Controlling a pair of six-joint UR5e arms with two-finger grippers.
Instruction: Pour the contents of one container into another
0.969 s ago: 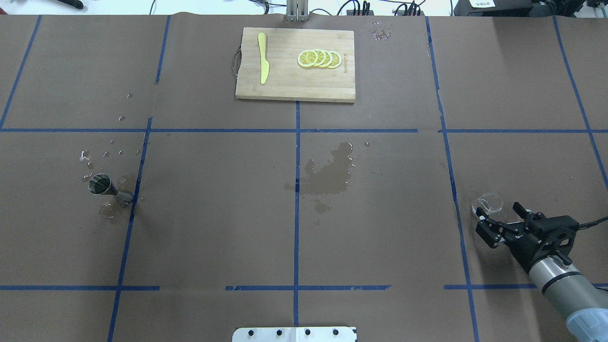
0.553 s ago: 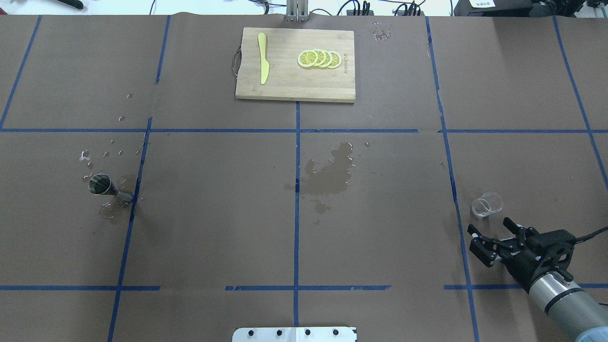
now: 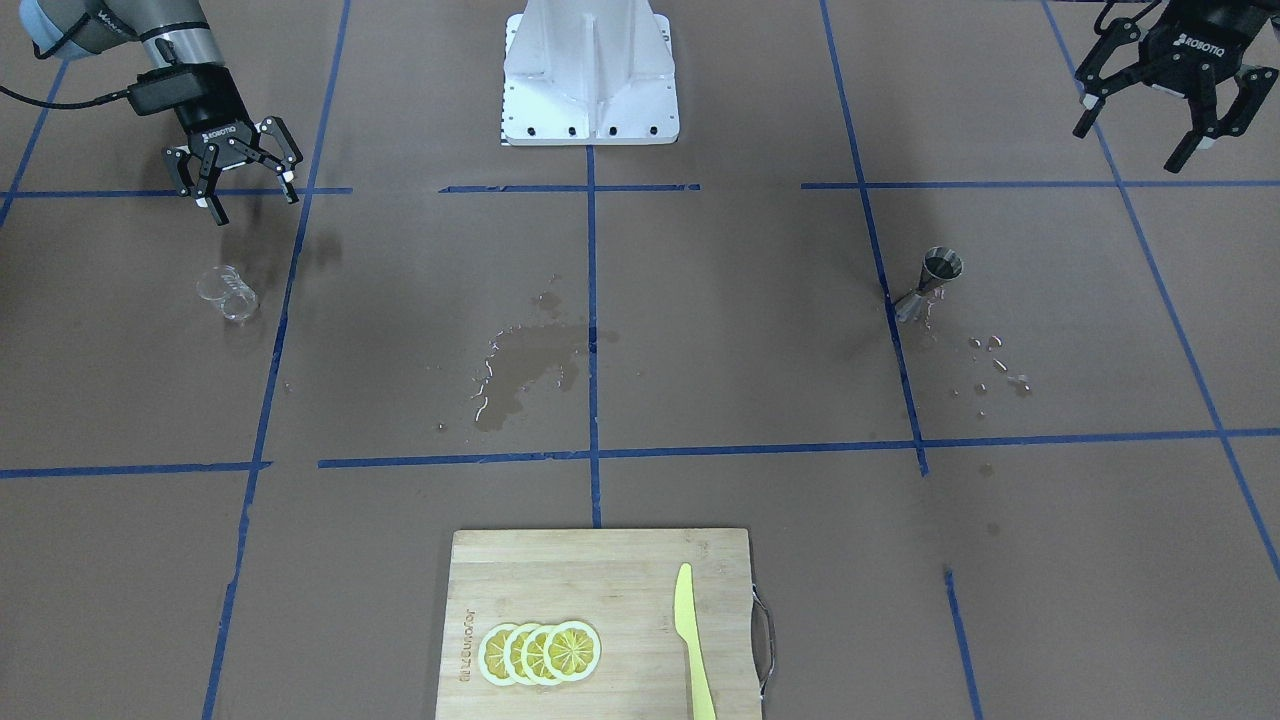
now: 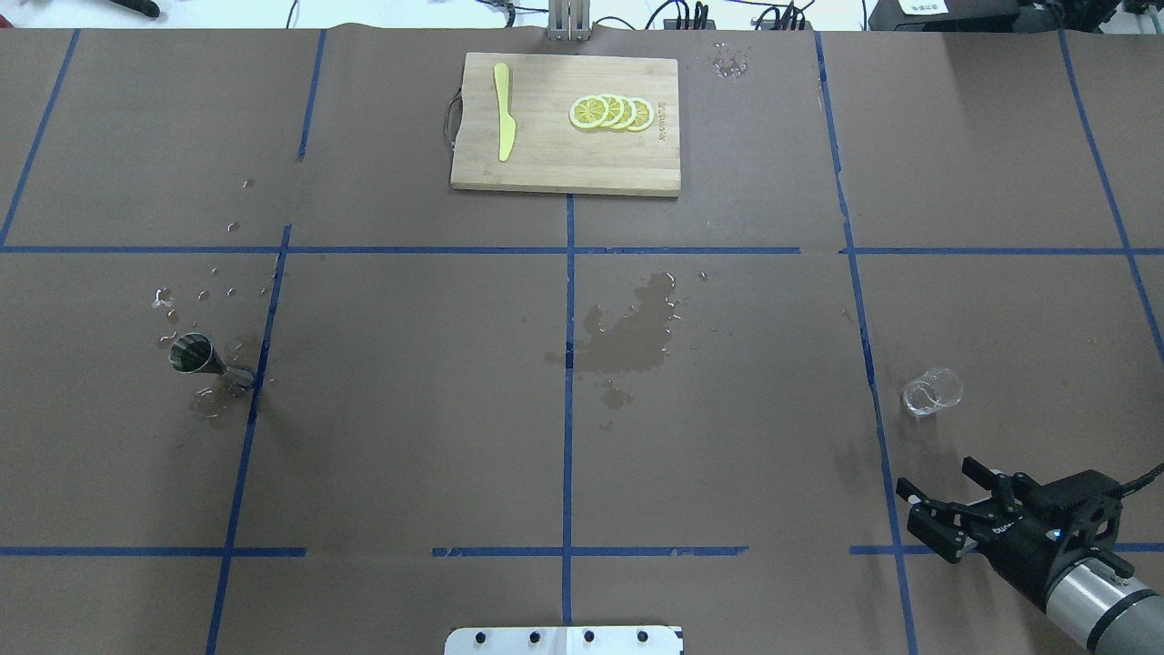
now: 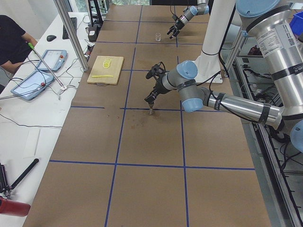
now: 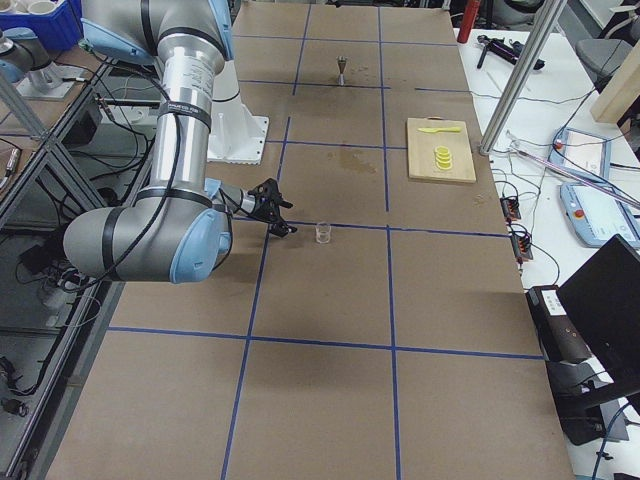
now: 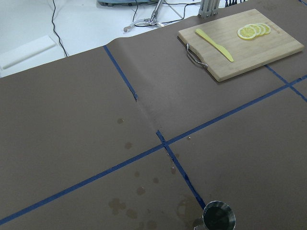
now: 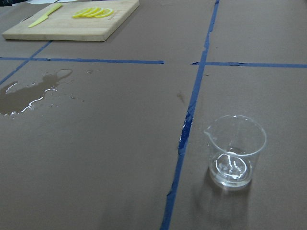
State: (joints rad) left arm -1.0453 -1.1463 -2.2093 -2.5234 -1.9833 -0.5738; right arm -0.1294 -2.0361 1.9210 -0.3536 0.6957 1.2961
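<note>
Near right claw (image 4: 935, 489), spread wide, empty: likely light, slick, brittle glass cup (image 4: 932, 391); best pinched mid-wall. Left claw (image 3: 1128, 146) likewise spread, empty.

Bamboo cutting board (image 4: 546, 159) far ahead and left of the right end effector (image 4: 933, 474), yellow knife (image 4: 503, 114) and fanned lemon slices (image 4: 611, 112) on it, wet patch (image 4: 632, 332) nearer on the brown surface (image 4: 409, 437), blue tape lines (image 4: 568, 455) crossing.
</note>
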